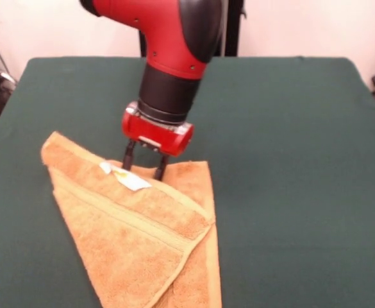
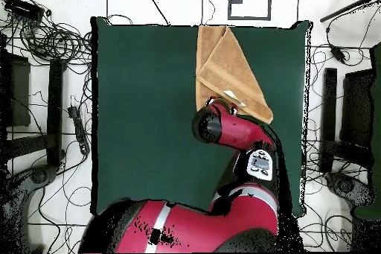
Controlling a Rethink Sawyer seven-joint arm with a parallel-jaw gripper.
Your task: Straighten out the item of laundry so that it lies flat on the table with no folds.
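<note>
You are working with the gripper (image 1: 144, 168) down at the folded edge of the towel (image 1: 136, 224), its two fingers spread and both outside the top layer's edge just beside the white tag (image 1: 126, 178). Pinch only the top layer, then be drawing it away from the gripper's side so the flap opens onto the bare table (image 1: 290, 160). The front view is showing the doubled layers and the fingers; overhead, the arm (image 2: 231, 128) is partly hiding the gripper but revealing the towel (image 2: 223, 68) lying against the table's edge.
</note>
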